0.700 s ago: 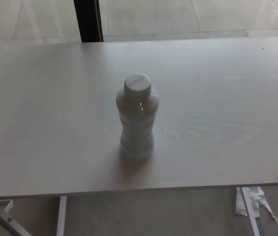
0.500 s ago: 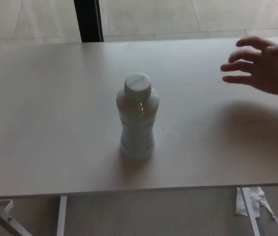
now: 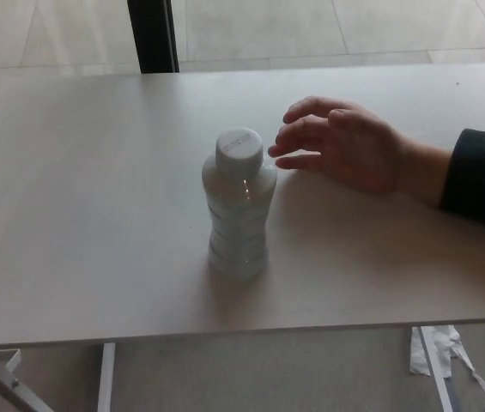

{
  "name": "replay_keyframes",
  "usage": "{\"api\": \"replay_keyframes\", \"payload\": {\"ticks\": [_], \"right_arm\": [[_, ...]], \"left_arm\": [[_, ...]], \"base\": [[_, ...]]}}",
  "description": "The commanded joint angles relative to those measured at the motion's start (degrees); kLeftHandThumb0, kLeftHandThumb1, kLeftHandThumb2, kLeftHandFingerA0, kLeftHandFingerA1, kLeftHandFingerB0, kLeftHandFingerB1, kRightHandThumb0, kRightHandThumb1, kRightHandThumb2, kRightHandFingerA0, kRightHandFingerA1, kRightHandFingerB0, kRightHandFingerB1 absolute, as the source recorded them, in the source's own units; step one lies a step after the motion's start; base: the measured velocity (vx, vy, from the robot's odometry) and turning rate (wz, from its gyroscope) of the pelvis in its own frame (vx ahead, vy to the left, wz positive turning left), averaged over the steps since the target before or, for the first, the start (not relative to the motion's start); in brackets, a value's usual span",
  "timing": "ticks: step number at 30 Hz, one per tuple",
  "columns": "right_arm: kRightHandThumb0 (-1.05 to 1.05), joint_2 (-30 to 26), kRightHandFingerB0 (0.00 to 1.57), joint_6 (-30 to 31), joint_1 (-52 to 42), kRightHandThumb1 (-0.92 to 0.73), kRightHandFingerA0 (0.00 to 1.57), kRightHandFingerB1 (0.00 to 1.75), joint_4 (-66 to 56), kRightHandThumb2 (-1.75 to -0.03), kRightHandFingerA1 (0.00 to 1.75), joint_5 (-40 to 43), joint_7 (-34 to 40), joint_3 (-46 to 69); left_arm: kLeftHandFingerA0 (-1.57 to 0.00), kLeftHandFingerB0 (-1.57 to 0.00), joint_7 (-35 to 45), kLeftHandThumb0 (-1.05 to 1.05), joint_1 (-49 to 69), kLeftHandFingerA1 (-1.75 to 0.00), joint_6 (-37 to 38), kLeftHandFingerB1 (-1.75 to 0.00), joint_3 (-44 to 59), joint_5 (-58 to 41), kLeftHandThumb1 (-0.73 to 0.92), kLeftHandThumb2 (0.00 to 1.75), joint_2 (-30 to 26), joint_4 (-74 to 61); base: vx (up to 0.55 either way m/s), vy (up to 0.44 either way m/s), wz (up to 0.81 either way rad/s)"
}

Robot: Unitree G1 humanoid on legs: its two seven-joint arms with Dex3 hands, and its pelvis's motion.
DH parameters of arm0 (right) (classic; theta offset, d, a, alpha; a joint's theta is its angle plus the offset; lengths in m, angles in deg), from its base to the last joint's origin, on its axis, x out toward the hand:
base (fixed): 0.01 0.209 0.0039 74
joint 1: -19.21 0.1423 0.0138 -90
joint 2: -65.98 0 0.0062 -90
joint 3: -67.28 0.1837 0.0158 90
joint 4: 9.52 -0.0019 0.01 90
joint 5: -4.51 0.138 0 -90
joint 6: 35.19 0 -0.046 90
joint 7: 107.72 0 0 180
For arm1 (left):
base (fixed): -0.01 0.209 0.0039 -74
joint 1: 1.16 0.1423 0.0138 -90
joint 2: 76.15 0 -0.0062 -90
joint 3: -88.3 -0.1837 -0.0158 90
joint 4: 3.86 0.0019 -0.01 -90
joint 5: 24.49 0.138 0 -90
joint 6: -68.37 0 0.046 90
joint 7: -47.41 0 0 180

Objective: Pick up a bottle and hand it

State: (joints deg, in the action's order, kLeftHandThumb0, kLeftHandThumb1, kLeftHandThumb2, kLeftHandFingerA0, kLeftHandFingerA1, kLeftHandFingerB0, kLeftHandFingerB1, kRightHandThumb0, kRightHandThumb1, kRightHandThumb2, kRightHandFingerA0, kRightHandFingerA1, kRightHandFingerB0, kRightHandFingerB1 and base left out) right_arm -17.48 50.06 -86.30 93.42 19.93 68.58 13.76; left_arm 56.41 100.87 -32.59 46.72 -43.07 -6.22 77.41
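A pale, ribbed plastic bottle (image 3: 239,206) with a white cap stands upright near the middle of the light wooden table (image 3: 87,215). A person's hand (image 3: 345,146) in a dark sleeve (image 3: 482,176) reaches in from the right, fingers spread, with the fingertips close to the bottle's cap but apart from it. Neither of my hands shows in the head view.
The table's front edge runs across the lower part of the picture, with metal legs (image 3: 105,378) below it. A crumpled white cloth (image 3: 439,352) lies on the floor at the lower right. A dark post (image 3: 152,34) stands behind the table.
The person's hand has come in from the right edge and moved left across the table to just beside the bottle's cap. The bottle has not moved.
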Motion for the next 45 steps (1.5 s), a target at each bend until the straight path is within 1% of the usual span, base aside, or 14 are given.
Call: {"api": "replay_keyframes", "payload": {"ticks": [1, 14, 15, 16, 20, 21, 22, 29, 31, 33, 36, 41, 42, 45], "right_arm": [[-1.05, -0.45, 0.3, 0.15, -0.22, -0.46, 0.21, 1.08, -1.3, -0.62, 1.43, 2.28, -0.37, 0.29], [-1.05, -1.52, 0.32, 1.27, 1.69, -0.47, 0.24, 1.1, -0.29, -0.62, 1.38, 1.63, 0.62, -0.21], [-0.97, -1.74, 0.19, 1.33, 1.25, -0.36, 0.29, 0.86, -0.71, -1.01, 1.05, 1.47, 0.31, -0.25], [-1.05, -1.83, 0.32, 1.35, 1.24, -0.47, 0.22, 1.1, -0.76, -0.62, 1.4, 1.51, 0.27, -0.2], [-1.05, -2.27, 0.32, 1.06, 1.57, -0.47, 0.26, 1.12, 0.07, -0.62, 1.39, 1.46, 0.11, -0.27], [-1.04, -2.17, 0.22, 1.61, 1.47, -0.38, 0.33, 0.89, -0.35, -1.03, 1.1, 1.63, 0.27, -0.3], [-1.05, -2.18, 0.34, 1.71, 1.49, -0.47, 0.27, 1.11, -0.3, -0.61, 1.38, 1.74, 0.26, -0.3], [-1.05, -2.7, 0.4, 1.38, 2.35, -0.46, 0.29, 1.09, 0.92, -0.63, 1.29, 1.86, -0.1, -0.41], [-1.04, -2.59, 0.21, 2.16, 2.11, -0.38, 0.34, 0.9, -0.01, -1.03, 1.11, 1.62, 0.4, -0.67], [-1.05, -2.51, 0.33, 3.47, 2.32, -0.46, 0.28, 1.13, -0.98, -0.62, 1.38, 1.72, 1.16, -0.73], [-1.01, -2.6, 0.24, 4.11, 2.89, -0.35, 0.33, 0.88, -1.05, -1.01, 1.08, 2.28, 1.19, -0.54], [-1.05, -1.99, 0.26, 5.43, 2.89, -0.33, 0.36, 0.92, -2.63, -1.0, 1.15, 2.71, 1.86, -0.49], [-1.05, -1.98, 0.4, 5.29, 2.84, -0.45, 0.33, 1.12, -2.6, -0.6, 1.4, 2.88, 1.54, -0.49], [-1.05, -1.94, 0.38, 6.03, 3.12, -0.45, 0.35, 1.12, -3.03, -0.6, 1.37, 2.6, 2.03, -0.94]], "left_arm": [[-0.29, -0.21, 10.28, -0.78, -1.02, -0.46, -1.79, -0.38, -13.73, 0.67, 0.42, 0.79, -3.43, -4.49], [-0.01, -0.01, 10.41, -0.62, -8.18, -0.37, -4.52, -0.22, -36.58, 3.02, 0.31, 0.83, 2.19, -5.92], [-0.01, 0.0, 10.68, -0.62, -8.11, -0.35, -5.19, -0.21, -38.05, 3.06, 0.3, 0.83, 2.31, -6.09], [-0.01, -0.01, 10.7, -0.62, -8.31, -0.36, -5.83, -0.2, -39.01, 3.19, 0.31, 0.84, 2.22, -6.03], [-0.04, -0.06, 10.81, -0.9, -8.88, -0.35, -6.45, -0.2, -41.67, 4.08, 0.35, 0.72, 2.31, -5.95], [-0.01, -0.02, 11.29, -0.61, -9.36, -0.44, -6.29, -0.21, -42.56, 3.96, 0.33, 0.85, 2.7, -5.56], [0.0, -0.01, 11.38, -0.62, -9.63, -0.46, -6.01, -0.21, -43.3, 4.29, 0.32, 0.84, 2.95, -5.37], [-0.08, -0.06, 11.18, -0.81, -10.71, -0.4, -4.01, -0.29, -47.88, 7.11, 0.46, 0.55, 5.25, -4.47], [-0.04, -0.04, 11.58, -0.77, -12.02, -0.4, -5.03, -0.29, -50.44, 7.51, 0.45, 0.56, 6.6, -3.87], [0.0, 0.0, 12.08, -0.62, -13.81, -0.3, -6.37, -0.2, -51.84, 7.28, 0.31, 0.81, 7.64, -2.72], [0.0, 0.0, 11.35, -0.83, -15.94, -0.38, -5.8, -0.29, -53.77, 9.94, 0.46, 0.55, 8.17, -0.51], [0.0, 0.0, 8.62, -0.64, -19.4, -0.5, -5.65, -0.2, -56.55, 13.9, 0.34, 0.85, 10.6, 1.78], [0.0, -0.01, 6.79, -0.61, -20.81, -0.48, -4.94, -0.27, -57.53, 15.5, 0.31, 0.84, 12.4, 3.05], [-0.05, -0.01, 5.55, -0.82, -22.38, -0.49, -5.36, -0.32, -57.98, 16.86, 0.48, 0.56, 14.3, 4.3]], "base": [[0.0, 0.0, 0.0], [0.0, 0.0, 0.0], [0.0, 0.0, 0.0], [0.0, 0.0, 0.0], [0.0, 0.0, 0.0], [0.0, 0.0, 0.0], [0.0, 0.0, 0.0], [0.0, 0.0, 0.0], [0.0, 0.0, 0.0], [0.0, 0.0, 0.0], [0.0, 0.0, 0.0], [0.0, 0.0, 0.0], [0.0, 0.0, 0.0], [0.0, 0.0, 0.0]]}}
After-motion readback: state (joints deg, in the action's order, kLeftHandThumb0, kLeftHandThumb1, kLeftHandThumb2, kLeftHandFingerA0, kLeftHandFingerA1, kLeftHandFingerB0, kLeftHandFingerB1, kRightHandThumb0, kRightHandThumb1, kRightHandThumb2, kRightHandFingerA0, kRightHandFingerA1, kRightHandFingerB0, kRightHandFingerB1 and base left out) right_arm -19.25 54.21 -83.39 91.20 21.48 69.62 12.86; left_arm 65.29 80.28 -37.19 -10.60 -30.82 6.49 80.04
